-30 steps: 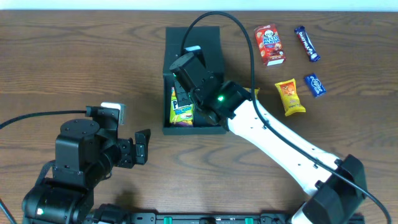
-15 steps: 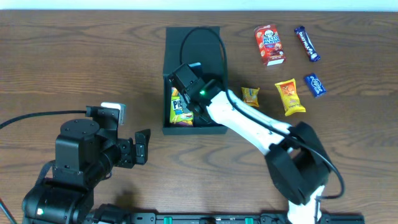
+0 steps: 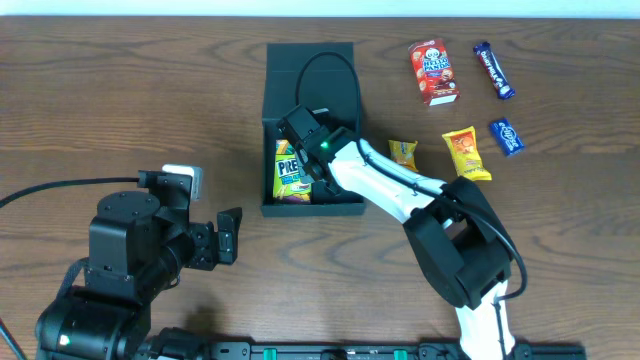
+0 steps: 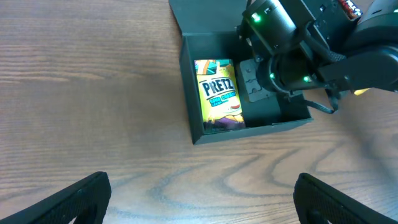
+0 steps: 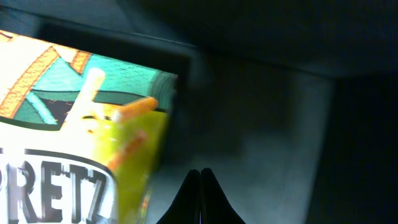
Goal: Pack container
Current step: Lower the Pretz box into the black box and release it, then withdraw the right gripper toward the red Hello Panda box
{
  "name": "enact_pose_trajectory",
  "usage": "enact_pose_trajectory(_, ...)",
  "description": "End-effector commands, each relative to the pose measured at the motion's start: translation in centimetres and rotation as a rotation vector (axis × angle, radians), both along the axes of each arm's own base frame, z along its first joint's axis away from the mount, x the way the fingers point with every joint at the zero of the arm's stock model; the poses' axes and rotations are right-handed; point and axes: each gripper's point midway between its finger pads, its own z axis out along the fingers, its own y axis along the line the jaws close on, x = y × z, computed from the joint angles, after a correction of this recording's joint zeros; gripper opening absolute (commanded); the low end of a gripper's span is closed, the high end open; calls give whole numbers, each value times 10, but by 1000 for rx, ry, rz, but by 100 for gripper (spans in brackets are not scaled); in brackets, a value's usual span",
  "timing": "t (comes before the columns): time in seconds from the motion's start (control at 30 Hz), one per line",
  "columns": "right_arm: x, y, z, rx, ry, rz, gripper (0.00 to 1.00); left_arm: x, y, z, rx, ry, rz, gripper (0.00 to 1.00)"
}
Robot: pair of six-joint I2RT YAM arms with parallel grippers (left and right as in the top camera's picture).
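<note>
Now the container (image 3: 312,209) sits on the wooden table (image 3: 120,90) a little behind its centre, its hinged lid (image 3: 310,65) lying open and flat on the far side. A yellow Pretz packet (image 3: 292,172) lies flat against the box's left wall, lengthwise from front to back.

The right gripper (image 5: 199,186) is down inside the box, beside the packet on its right. Its two fingertips are pressed together with nothing between them, over the bare black floor. Compared with a second ago, the right arm (image 3: 385,185) has folded up. Its dark elbow block, which stood near the table's front right edge, is now much closer to the box, and the white link lies shorter across the table. More of the Pretz packet is uncovered, and the small orange packet (image 3: 403,153) just right of the box, earlier half hidden by the arm, is fully in sight.

The left gripper (image 4: 202,183) hangs in front of the box and to its left, fingers spread wide and empty, where it was before.

Well apart to the right, unmoved, lie a red snack packet (image 3: 433,72), a blue bar (image 3: 493,69), a small blue packet (image 3: 507,136) and a yellow packet (image 3: 465,155).
</note>
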Motion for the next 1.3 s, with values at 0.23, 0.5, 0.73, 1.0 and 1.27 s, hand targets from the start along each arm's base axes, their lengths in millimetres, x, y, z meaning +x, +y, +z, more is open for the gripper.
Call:
enact_pose_trajectory(0.23, 1, 26, -3, 126, 21, 44, 2, 0, 0, 1, 3, -3, -6, 95)
enact_pose_trajectory(0.5, -1, 25, -4, 122, 34, 45, 2, 0, 0, 1, 2, -3, -6, 95)
enact_pose_trajectory(0.73, -15, 15, -10, 81, 94, 43, 1, 0, 0, 1, 3, -3, -6, 95)
enact_pose_trajectory(1.0, -28, 31, -12, 168, 170, 82, 1, 0, 0, 1, 2, -3, -6, 95)
enact_pose_trajectory(1.27, -31, 34, -12, 183, 185, 89, 1, 0, 0, 1, 2, -3, -6, 95)
